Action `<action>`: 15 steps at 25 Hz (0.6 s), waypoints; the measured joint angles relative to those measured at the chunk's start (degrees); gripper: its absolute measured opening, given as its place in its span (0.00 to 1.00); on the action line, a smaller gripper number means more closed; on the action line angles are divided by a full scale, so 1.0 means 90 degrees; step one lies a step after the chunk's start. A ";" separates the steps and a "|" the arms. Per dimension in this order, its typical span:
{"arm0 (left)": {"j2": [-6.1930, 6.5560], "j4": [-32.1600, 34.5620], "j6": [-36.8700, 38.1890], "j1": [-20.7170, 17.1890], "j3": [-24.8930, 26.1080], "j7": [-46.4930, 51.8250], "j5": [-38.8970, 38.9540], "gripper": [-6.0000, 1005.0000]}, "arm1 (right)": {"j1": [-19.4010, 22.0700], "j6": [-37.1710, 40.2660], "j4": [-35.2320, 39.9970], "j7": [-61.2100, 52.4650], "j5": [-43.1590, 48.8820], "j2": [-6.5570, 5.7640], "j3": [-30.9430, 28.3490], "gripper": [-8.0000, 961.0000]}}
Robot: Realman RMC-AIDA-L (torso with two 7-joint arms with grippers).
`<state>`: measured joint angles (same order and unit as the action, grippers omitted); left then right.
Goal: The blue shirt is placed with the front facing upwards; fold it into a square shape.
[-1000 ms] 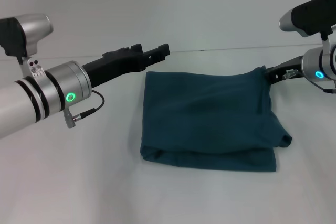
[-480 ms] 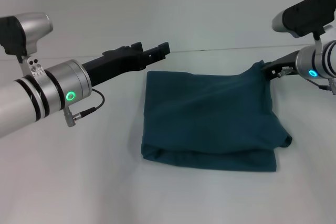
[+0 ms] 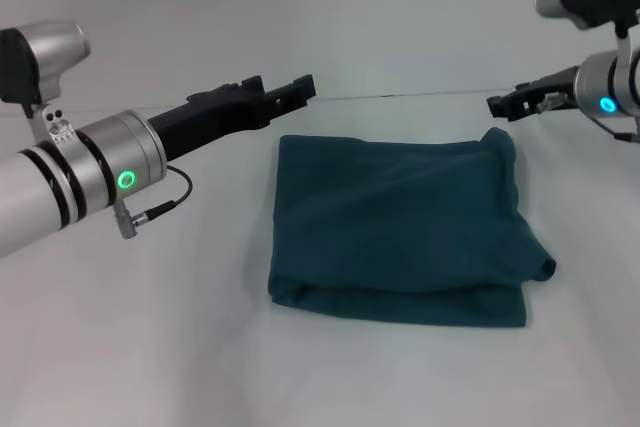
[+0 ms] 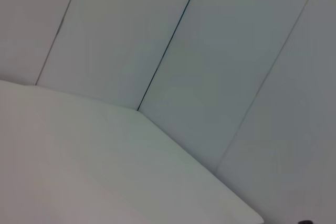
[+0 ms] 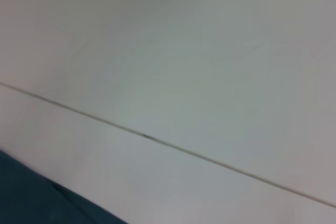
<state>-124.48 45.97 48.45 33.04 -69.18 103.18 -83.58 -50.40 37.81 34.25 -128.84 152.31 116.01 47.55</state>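
Table (image 3: 150, 347), white and wide, is seen under the blue shirt (image 3: 400, 232), which lies folded into a rough square near the middle, front lettering hidden, one rounded bulge of cloth sticking out at its right edge. The left gripper (image 3: 285, 95) is held above the table just beyond the shirt's far left corner, apart from the cloth; its fingers are spread. The right gripper (image 3: 505, 104) is raised just above the far right corner, grasping nothing, its finger state not discernible
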 joint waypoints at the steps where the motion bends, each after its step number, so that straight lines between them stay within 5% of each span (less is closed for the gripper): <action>1: 0.0001 0.0001 0.0000 0.0000 0.0006 0.0000 0.0000 0.86 | 0.0000 0.0160 0.0102 -0.0077 0.0000 -0.0011 -0.0002 0.30; 15: 0.0013 0.0020 0.0012 -0.0007 0.0170 0.0000 -0.0001 0.86 | 0.0409 0.4315 0.1945 -0.0881 -0.0011 -0.0300 -0.0458 0.91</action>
<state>-124.36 46.15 48.55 32.98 -67.65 103.18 -83.59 -46.72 76.64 51.75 -136.76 152.21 113.31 43.43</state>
